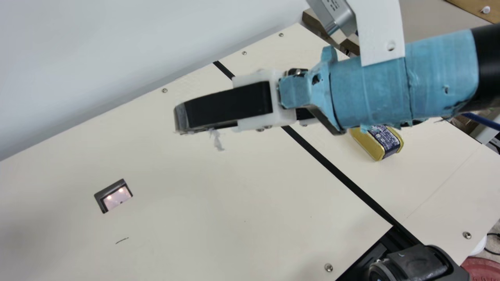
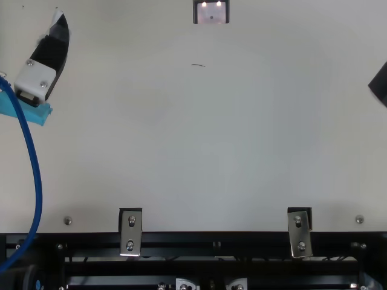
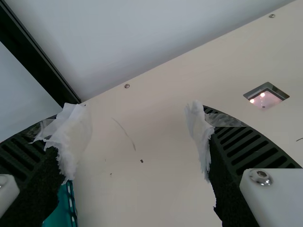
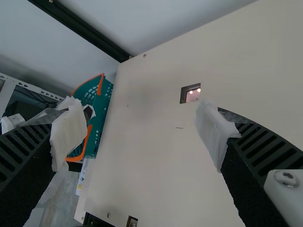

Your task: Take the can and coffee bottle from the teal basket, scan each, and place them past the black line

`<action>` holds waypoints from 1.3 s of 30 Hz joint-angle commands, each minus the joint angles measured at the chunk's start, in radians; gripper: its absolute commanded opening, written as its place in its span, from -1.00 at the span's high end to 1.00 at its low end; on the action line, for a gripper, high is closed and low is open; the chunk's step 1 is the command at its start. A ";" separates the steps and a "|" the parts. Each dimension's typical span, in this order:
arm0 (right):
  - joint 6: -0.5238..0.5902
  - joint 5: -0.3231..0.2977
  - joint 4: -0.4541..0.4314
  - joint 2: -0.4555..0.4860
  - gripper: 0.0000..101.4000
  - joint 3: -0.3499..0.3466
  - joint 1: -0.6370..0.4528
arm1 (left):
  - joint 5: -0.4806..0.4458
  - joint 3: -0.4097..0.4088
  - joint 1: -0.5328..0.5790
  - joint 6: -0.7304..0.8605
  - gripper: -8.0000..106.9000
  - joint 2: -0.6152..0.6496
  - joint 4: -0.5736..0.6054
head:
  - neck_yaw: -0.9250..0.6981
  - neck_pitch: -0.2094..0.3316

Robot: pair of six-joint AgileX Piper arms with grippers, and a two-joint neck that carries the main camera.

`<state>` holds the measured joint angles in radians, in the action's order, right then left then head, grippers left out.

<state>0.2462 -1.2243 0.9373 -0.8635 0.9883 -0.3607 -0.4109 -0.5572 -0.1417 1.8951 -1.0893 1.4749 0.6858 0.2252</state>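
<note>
Can point(image 1: 386, 142), yellow with a dark label, is on the cream surface point(image 1: 234, 187), past the black line point(image 1: 336, 168), on the side away from the small lighted window point(image 1: 115, 197). Your right arm, with its blue wrapping point(image 1: 367, 89), covers one part of this can in the main view.

Your right gripper point(image 1: 180, 119) is above the surface, with its tips on the window side of the black line. In its wrist view point(image 4: 137, 127), the jaws stand wide apart and hold nothing; between them you see bare surface.

Your left gripper point(image 2: 58, 17) is at the upper left of the top view, and a blue cable point(image 2: 35, 169) passes near it. In the left wrist view, its jaws are also wide apart and have nothing between them. White, torn material point(image 3: 71, 135) covers the tips.

Teal basket point(image 4: 98, 125) with orange edges is seen in the right wrist view, beside the surface's edge. Something dark and pale point(image 4: 88, 112) shows at the basket, partly behind a fingertip; whether it is the coffee bottle, I cannot tell you.
</note>
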 commanded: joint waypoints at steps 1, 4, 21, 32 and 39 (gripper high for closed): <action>0.000 0.000 0.000 0.000 -1.00 0.000 0.000 | 0.000 0.000 0.000 0.000 -0.71 0.000 0.000 | 0.025 0.037; 0.000 0.001 0.000 0.000 -1.00 0.000 0.000 | 0.000 0.000 0.000 0.000 -0.71 0.000 0.000 | 0.025 0.037; 0.000 0.003 0.000 0.000 -1.00 0.000 0.000 | 0.000 0.000 0.000 0.000 -0.71 0.000 0.000 | -0.479 -0.021; 0.000 0.003 0.000 0.000 -1.00 0.000 0.000 | 0.000 0.000 0.000 0.000 -0.71 0.000 0.000 | -0.989 0.103; 0.000 0.003 0.000 0.000 -1.00 0.000 0.000 | 0.000 0.000 0.000 0.000 -0.71 0.000 0.000 | -1.223 0.186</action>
<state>0.2462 -1.2210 0.9372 -0.8635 0.9883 -0.3607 -0.4109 -0.5572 -0.1417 1.8951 -1.0893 1.4749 -0.4965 0.3839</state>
